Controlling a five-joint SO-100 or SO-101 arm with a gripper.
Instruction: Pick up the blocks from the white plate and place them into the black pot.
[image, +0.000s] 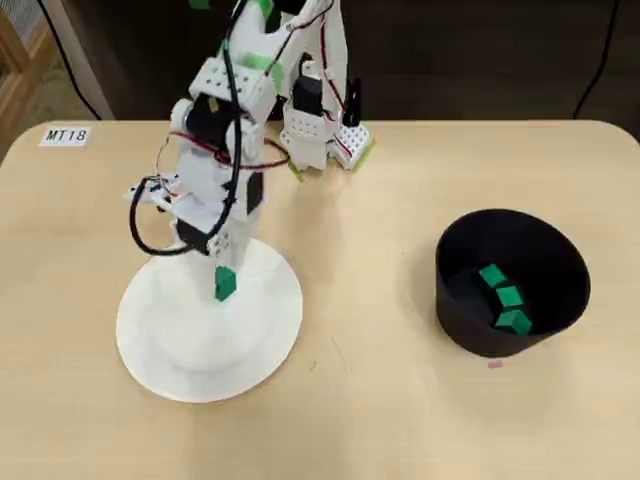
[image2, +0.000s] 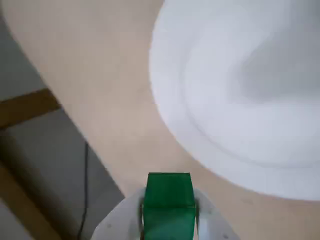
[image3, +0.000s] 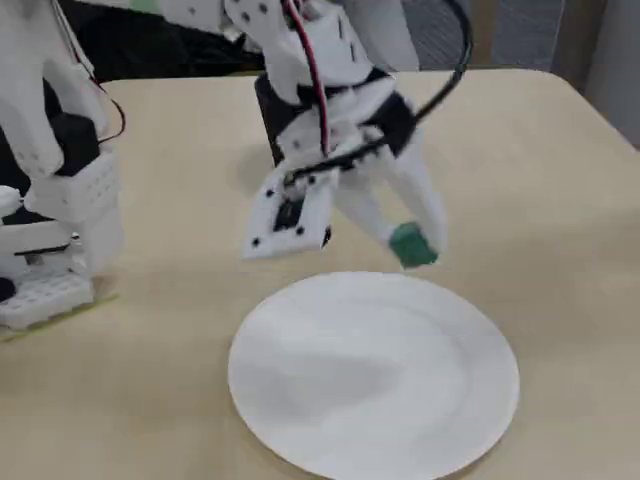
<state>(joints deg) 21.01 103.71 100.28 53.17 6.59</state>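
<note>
A green block (image: 225, 283) (image2: 169, 202) (image3: 411, 244) is held in my gripper (image: 225, 281) (image2: 169, 210) (image3: 408, 243), which is shut on it and lifted above the far rim of the white plate (image: 180, 350) (image2: 240, 100) (image3: 370, 380). The plate itself is bare. The black pot (image: 470, 330) stands to the right in the overhead view, well away from the gripper. Inside it lie three green blocks (image: 503, 297) in a row.
The arm's white base (image: 320, 135) (image3: 50, 250) is clamped at the table's back edge. A label reading MT18 (image: 66, 135) is stuck at the back left corner. In the wrist view the table edge and floor (image2: 40, 160) show at the left.
</note>
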